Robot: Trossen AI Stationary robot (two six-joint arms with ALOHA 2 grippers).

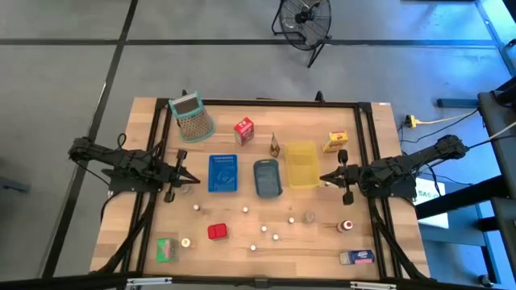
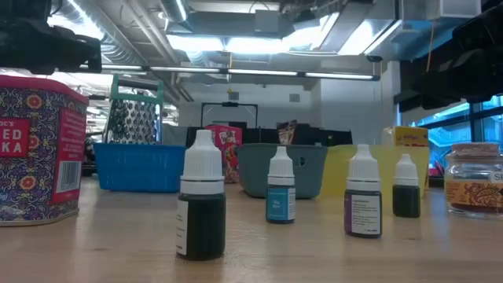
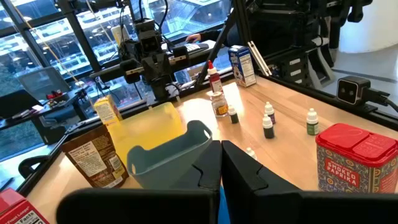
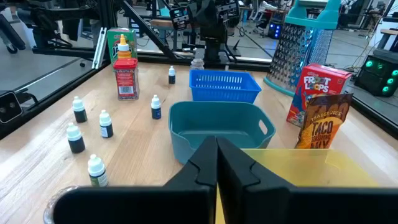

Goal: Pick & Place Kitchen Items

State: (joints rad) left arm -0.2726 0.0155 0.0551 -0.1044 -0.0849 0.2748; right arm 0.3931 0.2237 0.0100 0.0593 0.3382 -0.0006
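The kitchen items lie scattered over the wooden table. At the far side are a red carton (image 1: 243,130), a brown packet (image 1: 275,146) and a yellow carton (image 1: 336,142). At the near side are a red tin (image 1: 217,232), a green carton (image 1: 166,249), a blue carton (image 1: 356,257), a small jar (image 1: 310,217) and several white-capped dropper bottles (image 2: 200,206). My left gripper (image 1: 192,179) hovers shut left of the blue basket (image 1: 223,173). My right gripper (image 1: 324,179) hovers shut right of the yellow bin (image 1: 301,164). Neither holds anything.
A grey-blue bin (image 1: 267,178) stands between the blue basket and the yellow bin. A green-handled grater (image 1: 191,118) stands at the far left. A red-capped bottle (image 1: 347,226) stands near right. Black frame rails run along the table's sides.
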